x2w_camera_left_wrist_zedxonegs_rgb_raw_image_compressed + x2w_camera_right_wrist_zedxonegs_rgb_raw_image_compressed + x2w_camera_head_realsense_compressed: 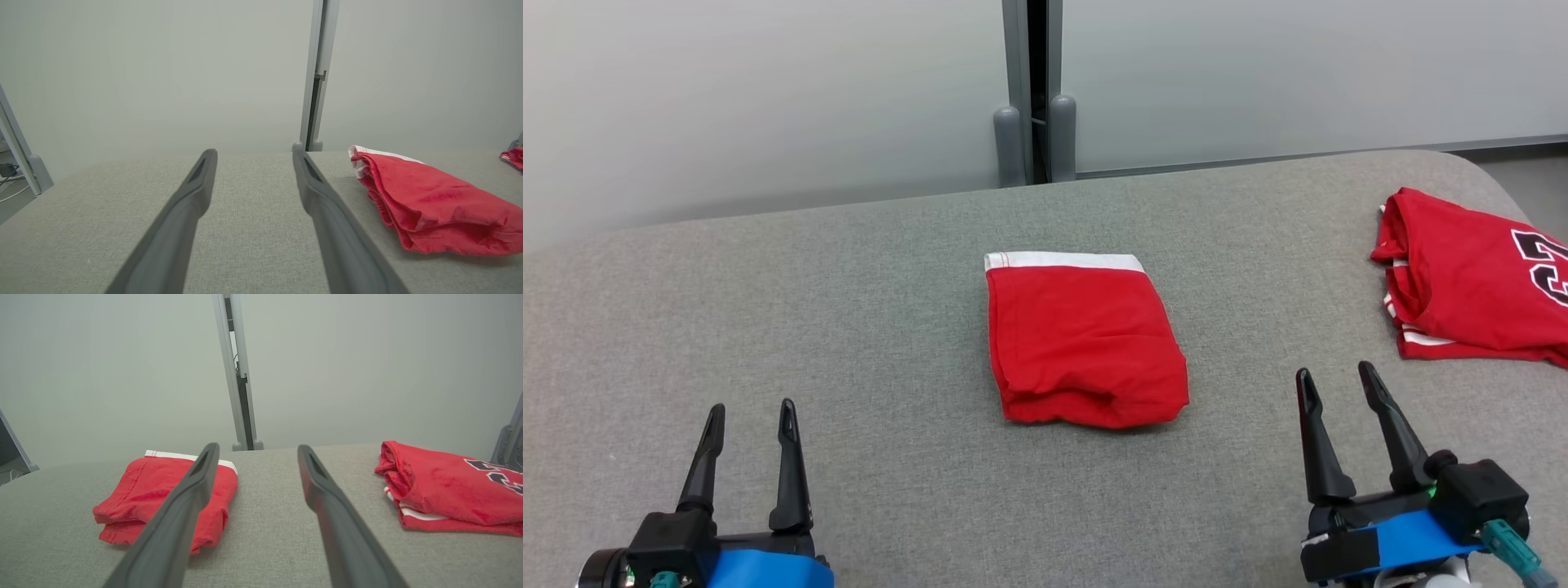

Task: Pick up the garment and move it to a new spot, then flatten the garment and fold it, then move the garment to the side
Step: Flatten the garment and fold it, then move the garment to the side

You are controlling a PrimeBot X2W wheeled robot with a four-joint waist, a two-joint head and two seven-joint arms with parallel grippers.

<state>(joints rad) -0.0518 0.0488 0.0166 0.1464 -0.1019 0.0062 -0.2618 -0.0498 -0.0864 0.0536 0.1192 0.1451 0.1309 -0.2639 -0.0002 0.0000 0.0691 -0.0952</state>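
A red garment [1086, 343] with a white band along its far edge lies folded into a compact rectangle at the middle of the grey padded table [849, 327]. In the left wrist view this garment [433, 204] sits to the right of the fingers; in the right wrist view it [139, 490] lies to the left, partly behind one finger. My left gripper [752, 407] [253, 149] is open near the front left, holding nothing. My right gripper [1335, 370] [257, 446] is open at the front right, also holding nothing. Both are well apart from the cloth.
A second red garment, a jersey [1470, 278] [445, 490] with dark numerals and white stripes, lies bunched at the table's far right corner; its edge [514, 157] shows in the left wrist view. A pale wall with a grey post [1033, 90] stands behind the table.
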